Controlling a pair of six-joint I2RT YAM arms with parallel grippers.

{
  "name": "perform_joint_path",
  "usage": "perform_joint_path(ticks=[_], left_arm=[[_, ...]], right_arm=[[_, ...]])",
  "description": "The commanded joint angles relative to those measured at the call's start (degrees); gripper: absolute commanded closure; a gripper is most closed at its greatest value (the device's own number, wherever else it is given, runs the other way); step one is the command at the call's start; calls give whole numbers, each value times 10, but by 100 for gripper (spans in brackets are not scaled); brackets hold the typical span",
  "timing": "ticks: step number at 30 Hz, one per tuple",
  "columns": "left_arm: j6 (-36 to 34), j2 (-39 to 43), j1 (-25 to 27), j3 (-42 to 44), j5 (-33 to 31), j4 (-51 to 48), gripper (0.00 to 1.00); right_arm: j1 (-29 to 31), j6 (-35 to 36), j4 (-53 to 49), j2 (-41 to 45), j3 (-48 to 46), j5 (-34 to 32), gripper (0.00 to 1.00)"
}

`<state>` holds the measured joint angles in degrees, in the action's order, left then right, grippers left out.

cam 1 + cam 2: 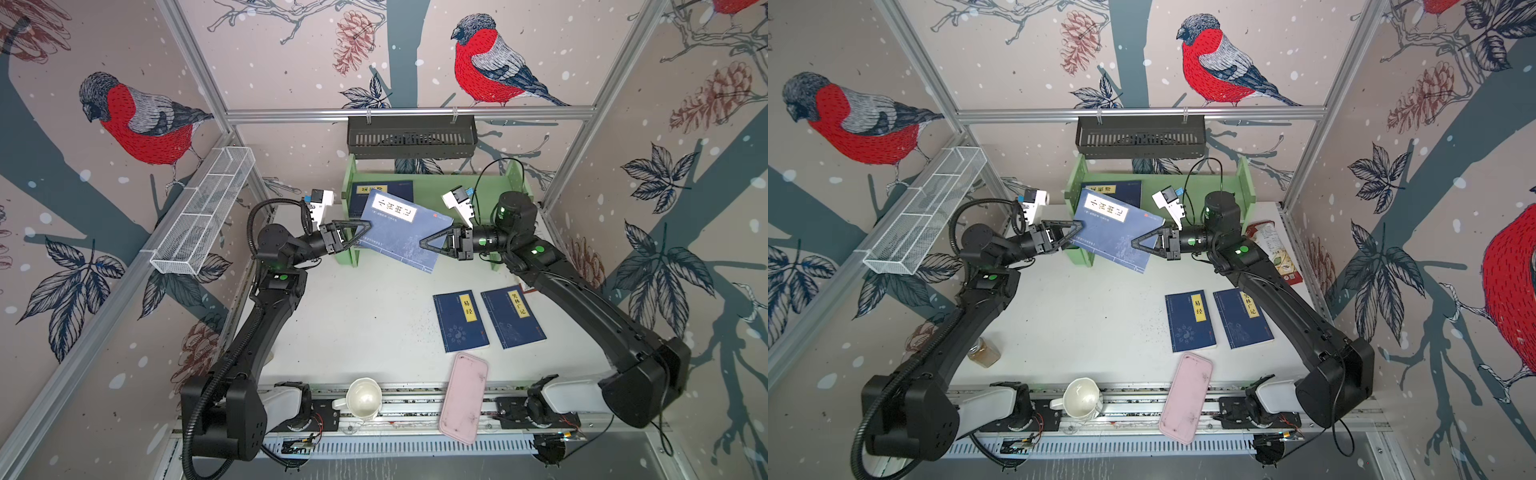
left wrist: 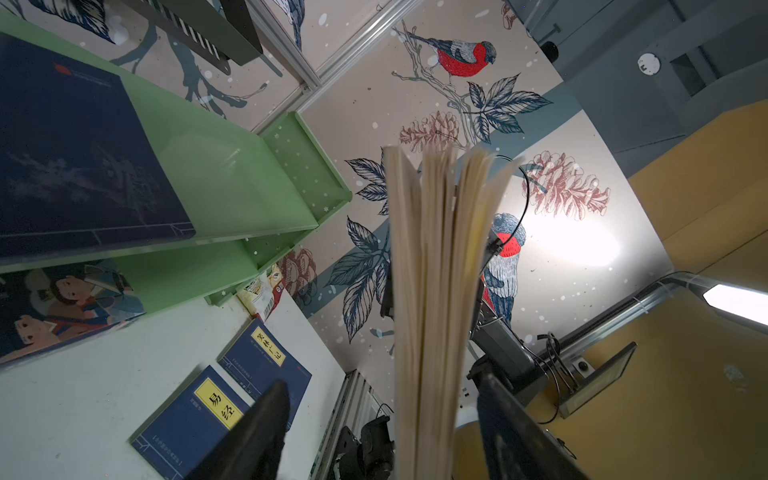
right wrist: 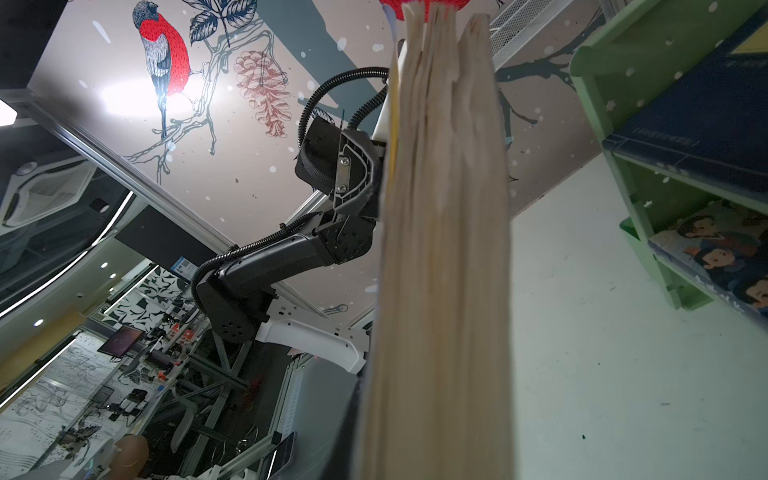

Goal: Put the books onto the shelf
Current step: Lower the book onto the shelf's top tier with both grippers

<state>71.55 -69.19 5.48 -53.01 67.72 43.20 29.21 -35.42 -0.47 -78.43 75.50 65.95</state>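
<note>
A navy-blue book [image 1: 405, 232] [image 1: 1117, 232] hangs tilted in the air in front of the light green shelf [image 1: 457, 195] [image 1: 1183, 195]. My right gripper [image 1: 422, 241] [image 1: 1133, 243] is shut on its right edge. My left gripper [image 1: 362, 232] [image 2: 382, 392] is open, its fingers [image 2: 266, 415] standing on either side of the book's page edge [image 2: 428, 291] with gaps. Another navy book [image 1: 382, 191] lies on the shelf's upper tier. A cartoon-cover book [image 2: 62, 307] [image 3: 723, 257] lies on the lower tier. Two navy books [image 1: 459, 320] [image 1: 513, 316] lie flat on the table.
A black slotted basket [image 1: 411, 137] hangs above the shelf and a white wire basket [image 1: 203, 212] hangs on the left wall. A pink tray [image 1: 463, 397] and a white mug [image 1: 363, 399] sit at the front edge. A snack bag [image 1: 1273, 249] and a jar [image 1: 984, 352] lie at the sides.
</note>
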Motion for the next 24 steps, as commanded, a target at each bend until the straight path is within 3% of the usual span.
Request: perform_joint_path(ticks=[1,6,9,10,12,24], left_arm=[[24,0,6,-7,22,58,38],[27,-8,9,-14,19,58,80],[25,-12,9,-18,11,56,100],[23,-12,9,-20,4,54,100],[12,-13,5,-29,-9,38,100],[57,-32,-25,-27,-64,64,100]], right_arm=[[1,27,-9,-9,15,30,99],[0,44,-40,-34,43,25,93],[0,38,-37,-47,53,19,72],[-1,33,-31,-50,54,13,58],[-4,15,-13,-54,50,-4,49],[-7,-151,212,-66,-14,-39,66]])
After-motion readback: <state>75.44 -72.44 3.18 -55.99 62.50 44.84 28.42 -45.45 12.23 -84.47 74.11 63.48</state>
